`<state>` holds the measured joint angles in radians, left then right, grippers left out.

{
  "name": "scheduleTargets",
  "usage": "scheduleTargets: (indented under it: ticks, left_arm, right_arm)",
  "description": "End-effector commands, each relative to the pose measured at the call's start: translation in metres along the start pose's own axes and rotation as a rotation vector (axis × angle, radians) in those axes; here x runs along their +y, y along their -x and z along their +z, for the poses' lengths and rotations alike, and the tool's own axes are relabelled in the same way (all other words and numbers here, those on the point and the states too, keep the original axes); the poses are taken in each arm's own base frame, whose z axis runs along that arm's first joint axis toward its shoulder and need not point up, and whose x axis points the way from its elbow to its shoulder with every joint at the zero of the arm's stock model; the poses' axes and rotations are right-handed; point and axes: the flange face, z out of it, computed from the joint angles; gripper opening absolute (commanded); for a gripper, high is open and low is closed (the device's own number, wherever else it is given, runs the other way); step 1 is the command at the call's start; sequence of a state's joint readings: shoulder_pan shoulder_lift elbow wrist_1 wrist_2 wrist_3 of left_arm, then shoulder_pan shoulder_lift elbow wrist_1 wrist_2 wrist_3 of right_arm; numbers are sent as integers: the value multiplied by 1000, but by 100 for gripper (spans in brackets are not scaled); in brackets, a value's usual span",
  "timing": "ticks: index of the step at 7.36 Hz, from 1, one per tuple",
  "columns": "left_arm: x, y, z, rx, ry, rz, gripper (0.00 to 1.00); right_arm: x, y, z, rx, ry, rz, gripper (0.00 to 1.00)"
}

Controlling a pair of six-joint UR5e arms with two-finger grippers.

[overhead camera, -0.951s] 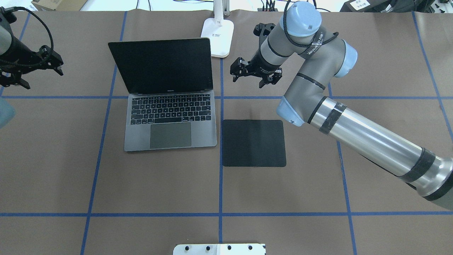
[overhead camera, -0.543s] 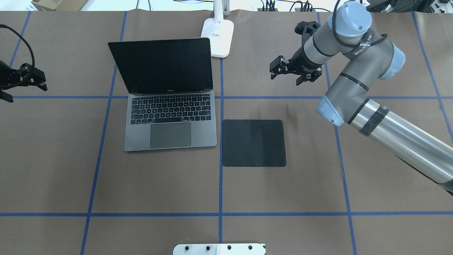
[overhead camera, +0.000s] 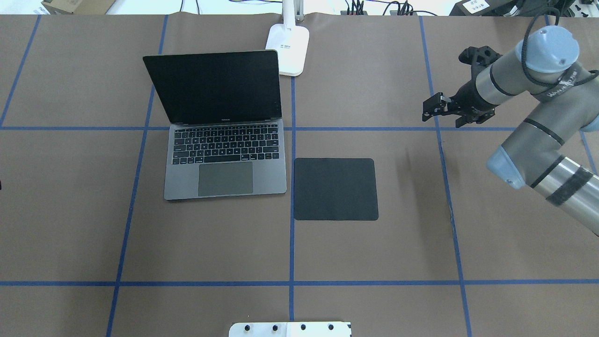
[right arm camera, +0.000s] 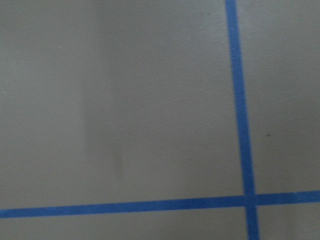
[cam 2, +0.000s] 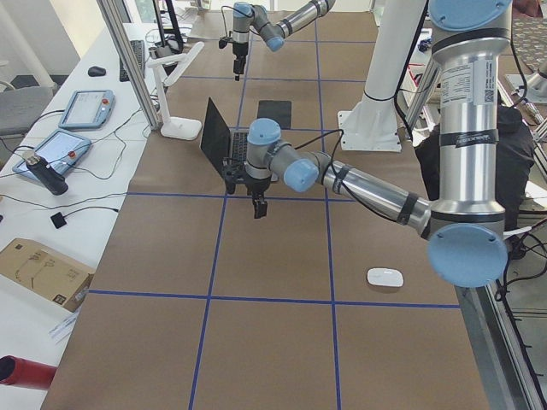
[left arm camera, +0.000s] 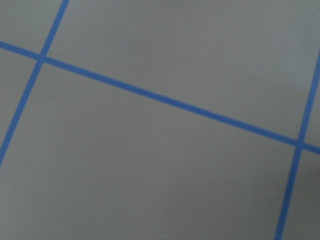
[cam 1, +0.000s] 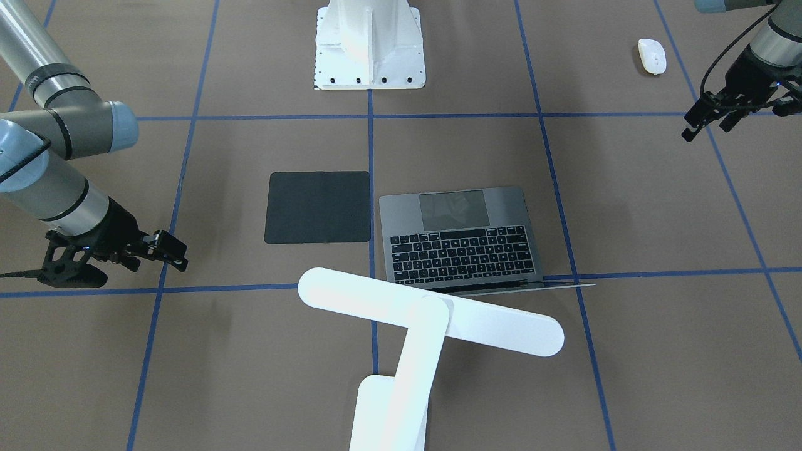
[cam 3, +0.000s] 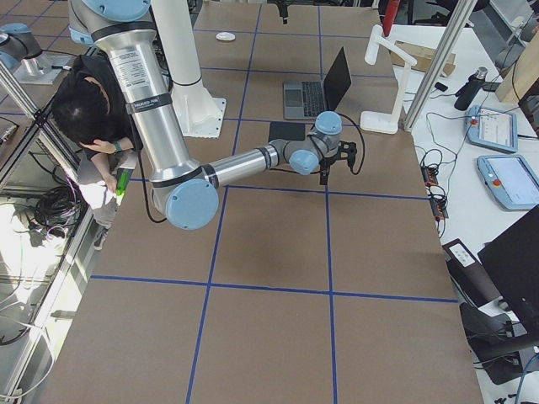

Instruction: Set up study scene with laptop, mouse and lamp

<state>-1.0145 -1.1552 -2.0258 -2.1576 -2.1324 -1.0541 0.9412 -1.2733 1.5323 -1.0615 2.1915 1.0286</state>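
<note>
The grey laptop [overhead camera: 224, 180] stands open left of the table's middle, screen up. It also shows in the front view [cam 1: 460, 241]. The white lamp [cam 1: 432, 311] stands behind the laptop, and its base [overhead camera: 288, 49] shows at the table's far edge. The white mouse [cam 1: 651, 55] lies on the robot's left near its base, out of the overhead view. My left gripper [cam 1: 708, 128] hovers open and empty a short way from the mouse. My right gripper [overhead camera: 442, 120] hovers open and empty, right of the black pad. Both wrist views show only bare table.
A black square pad [overhead camera: 335, 188] lies just right of the laptop. The white bolted pedestal [cam 1: 369, 44] stands at the robot's side. Blue tape lines grid the brown table. A person [cam 3: 93, 118] sits beside the table's end.
My right gripper has swung to the right, away from the lamp base and past the pad. My left gripper has moved left, out of the overhead view.
</note>
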Motion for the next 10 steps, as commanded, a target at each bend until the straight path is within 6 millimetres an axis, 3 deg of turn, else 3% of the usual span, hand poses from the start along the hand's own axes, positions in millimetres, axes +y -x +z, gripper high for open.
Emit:
scheduleTargets:
  ticks: [1, 3, 4, 5, 6, 7, 10]
  left_arm:
    - [53, 35, 18, -34, 91, 21, 100]
    - [91, 54, 15, 113, 107, 65, 100]
    - [106, 70, 27, 71, 152, 60, 100]
    - [114, 73, 43, 27, 160, 48, 100]
    - [137, 60, 66, -31, 179, 58, 100]
    - [165, 61, 82, -94, 198, 109, 100]
    - [184, 86, 66, -100, 254, 165, 100]
  right_arm:
    - [18, -38, 1, 28, 12, -30, 100]
    - [18, -40, 2, 34, 5, -29, 100]
    - [18, -40, 2, 35, 2, -29, 100]
    - [18, -38, -2, 30, -3, -31, 100]
    - [19, -37, -4, 27, -5, -28, 100]
    - [19, -39, -3, 31, -4, -27, 100]
    - [21, -42, -2, 36, -3, -25, 100]
